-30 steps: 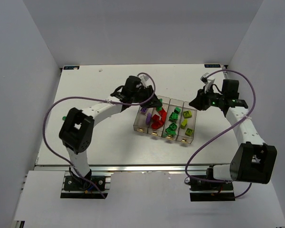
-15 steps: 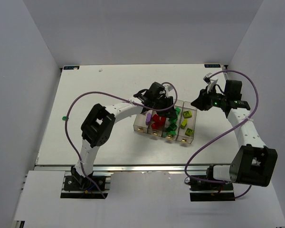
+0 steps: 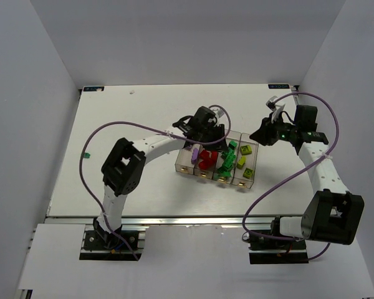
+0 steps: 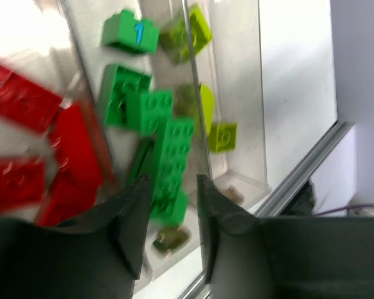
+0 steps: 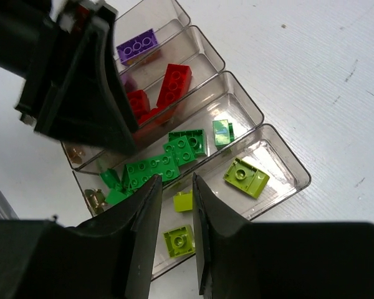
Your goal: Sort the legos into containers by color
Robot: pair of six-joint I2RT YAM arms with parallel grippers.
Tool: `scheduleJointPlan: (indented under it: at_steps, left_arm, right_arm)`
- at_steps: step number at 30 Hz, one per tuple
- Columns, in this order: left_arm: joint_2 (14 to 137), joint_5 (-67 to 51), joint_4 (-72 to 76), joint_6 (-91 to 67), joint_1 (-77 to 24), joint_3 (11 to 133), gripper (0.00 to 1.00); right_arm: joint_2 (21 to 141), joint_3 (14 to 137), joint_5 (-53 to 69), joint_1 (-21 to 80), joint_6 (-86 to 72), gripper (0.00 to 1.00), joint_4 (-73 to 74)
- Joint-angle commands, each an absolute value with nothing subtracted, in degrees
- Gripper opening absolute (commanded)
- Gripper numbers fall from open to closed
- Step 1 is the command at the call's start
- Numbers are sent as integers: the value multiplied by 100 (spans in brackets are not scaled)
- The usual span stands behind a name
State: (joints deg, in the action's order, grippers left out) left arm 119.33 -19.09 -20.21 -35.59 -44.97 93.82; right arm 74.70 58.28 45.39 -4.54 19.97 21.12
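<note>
Under the left hand [image 3: 210, 131], the far ends of the middle containers [image 3: 248, 180] are hidden from above. Its own wrist view is smeared, so the red bricks [image 4: 31, 143] at the left are mere blurs. That hand's fingers [image 4: 134, 218] stand apart with nothing between them. The green bricks [image 4: 165, 156] show through the gap, lying in the third bin below. From the right wrist, the left hand's dark bulk covers part of the two leftmost bins. The right hand [image 5: 173, 187] hangs just beside the row's far right corner, narrowly parted and empty. Yellow-green bricks [image 5: 246, 177] lie in the nearest bin and a purple brick [image 5: 137, 45] in the farthest. A green speck [image 3: 85, 154] sits at the bench [image 3: 131, 112] edge, too small to identify.
</note>
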Motion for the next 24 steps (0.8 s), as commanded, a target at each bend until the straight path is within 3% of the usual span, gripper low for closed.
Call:
scheduleJointPlan:
  at_steps: [1, 4, 7, 8, 9, 10, 13, 17, 24]
  left_arm:
    - [10551, -1275, -1917, -3603, -4291, 8941, 42]
    - [9785, -976, -1645, -4173, -3590, 7659, 3]
    - [8581, -163, -1879, -4640, -2659, 6419, 0]
    - [8073, 172, -2081, -4736, -2419, 6199, 6]
    - [7868, 498, -2361, -4955, -2130, 5935, 21]
    - [7701, 1171, -3017, -5044, -1657, 5863, 51]
    - [7418, 2106, -4023, -5238, -769, 5792, 89]
    - [7952, 2747, -4771, -5378, -9, 6195, 98]
    - [9614, 3691, -5468, -5756, 624, 7154, 98]
  right_arm:
    - [7365, 5924, 5017, -475, 2458, 32, 2371]
    - [7549, 6081, 5528, -326, 3223, 30, 3065]
    - [7646, 6117, 5493, -80, 3673, 28, 3445]
    - [7638, 6091, 5467, -9, 3691, 28, 3393]
    - [7646, 6082, 5397, 26, 3683, 28, 3358]
    - [7673, 6091, 5370, 192, 3674, 29, 3340]
    - [7848, 6170, 5291, 412, 3578, 30, 3243]
    - [8041, 6302, 5247, 597, 3454, 30, 3217]
    - [8235, 6495, 5150, 729, 3585, 30, 3480]
